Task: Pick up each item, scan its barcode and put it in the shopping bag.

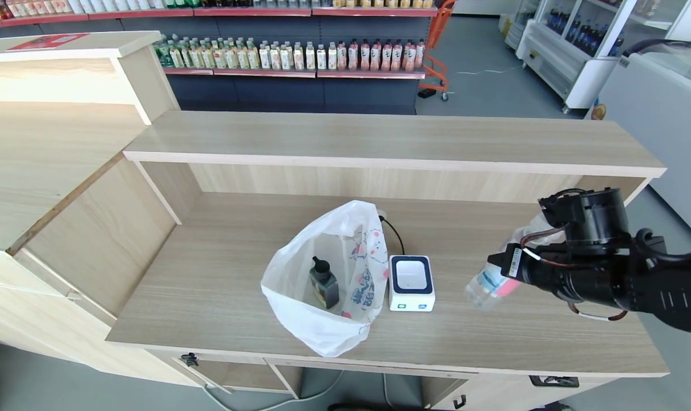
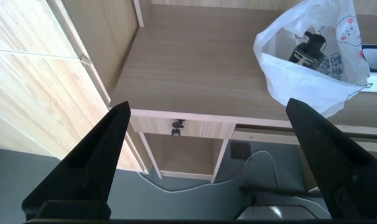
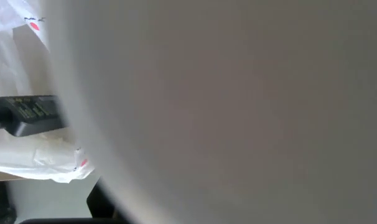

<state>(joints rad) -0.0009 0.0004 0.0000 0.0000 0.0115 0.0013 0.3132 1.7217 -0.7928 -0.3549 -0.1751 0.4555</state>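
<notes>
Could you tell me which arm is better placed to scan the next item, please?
Right: the right gripper holds the clear bottle near the scanner; the left gripper hangs open, empty, before the counter.

Head cam: high, facing forward-down over counter [image 1: 219,274], mid-range. Left wrist cam: off counter's front edge, angled down. Right wrist cam: lens hard against clear bottle [image 3: 238,112]. All three share shopping bag [image 1: 322,334] [image 2: 300,84] [image 3: 27,149] and dark bottle [image 1: 324,283] [image 2: 308,50] [image 3: 30,113].
</notes>
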